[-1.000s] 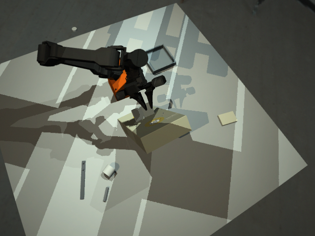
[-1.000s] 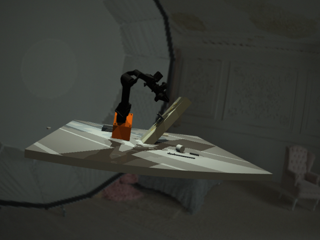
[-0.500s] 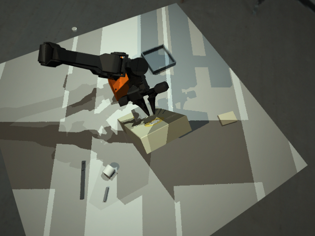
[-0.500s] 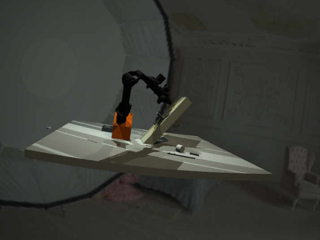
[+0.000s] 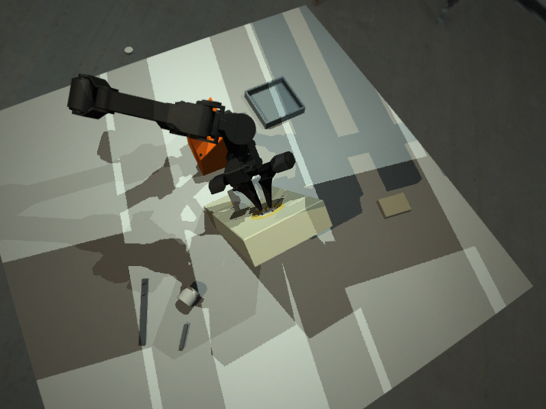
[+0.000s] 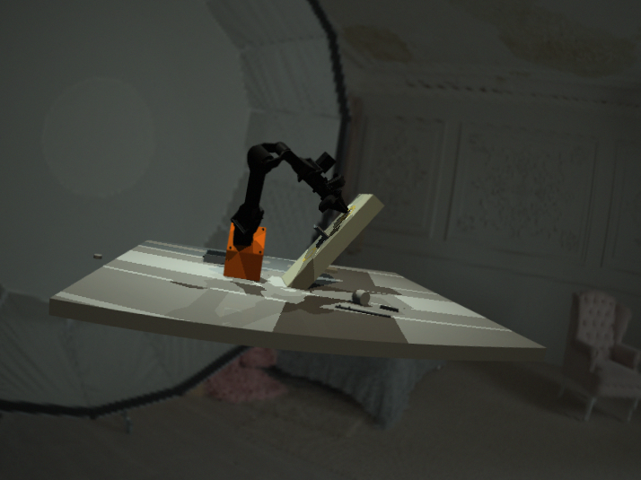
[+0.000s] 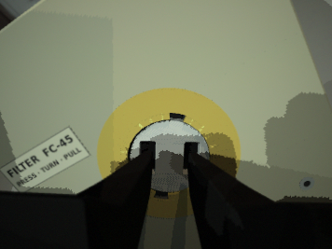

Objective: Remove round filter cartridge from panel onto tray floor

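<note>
The pale round cartridge sits in the yellow-ringed opening of the tilted cream service panel. Its two dark slots stand side by side in the wrist view. My gripper is partly open, with nothing gripped between the fingers. Its two fingertips are at the cartridge face, one over the lower part of each slot. Whether the tips are inside the slots is hard to tell. The grey square tray stands apart from the panel, with no cartridge in it.
A white cylinder, a long dark bar and a short dark bar lie on the near left of the table in the top view. A flat beige block lies right of the panel. The orange arm base stands behind the panel.
</note>
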`<state>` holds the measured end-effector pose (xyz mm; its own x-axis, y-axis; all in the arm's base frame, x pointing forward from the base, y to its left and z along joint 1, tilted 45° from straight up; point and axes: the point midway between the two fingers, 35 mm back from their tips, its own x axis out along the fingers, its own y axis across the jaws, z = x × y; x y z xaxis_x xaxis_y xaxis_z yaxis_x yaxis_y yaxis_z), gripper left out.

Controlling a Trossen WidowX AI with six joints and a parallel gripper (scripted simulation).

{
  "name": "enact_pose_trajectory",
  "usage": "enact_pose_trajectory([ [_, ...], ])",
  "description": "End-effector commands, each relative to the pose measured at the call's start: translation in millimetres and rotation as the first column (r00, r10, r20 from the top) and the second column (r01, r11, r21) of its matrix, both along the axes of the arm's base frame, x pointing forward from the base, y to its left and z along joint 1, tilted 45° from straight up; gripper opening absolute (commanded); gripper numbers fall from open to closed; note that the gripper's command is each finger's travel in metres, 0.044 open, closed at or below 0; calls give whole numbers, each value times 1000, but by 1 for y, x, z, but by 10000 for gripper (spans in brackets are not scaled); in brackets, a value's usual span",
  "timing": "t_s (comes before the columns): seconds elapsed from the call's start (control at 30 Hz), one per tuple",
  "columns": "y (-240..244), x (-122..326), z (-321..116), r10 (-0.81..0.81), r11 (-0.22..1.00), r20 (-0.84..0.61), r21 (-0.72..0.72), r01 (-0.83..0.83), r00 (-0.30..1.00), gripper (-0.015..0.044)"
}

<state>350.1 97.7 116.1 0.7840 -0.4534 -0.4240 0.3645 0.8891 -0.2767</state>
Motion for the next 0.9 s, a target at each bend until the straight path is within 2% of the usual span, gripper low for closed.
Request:
enact_pose_trajectory([
  [0.0,-1,0,-5,6,1000,-10,-6,-6,1000,91],
  [0.87,0,2,-3,6,1000,-10,-6,-6,1000,91],
])
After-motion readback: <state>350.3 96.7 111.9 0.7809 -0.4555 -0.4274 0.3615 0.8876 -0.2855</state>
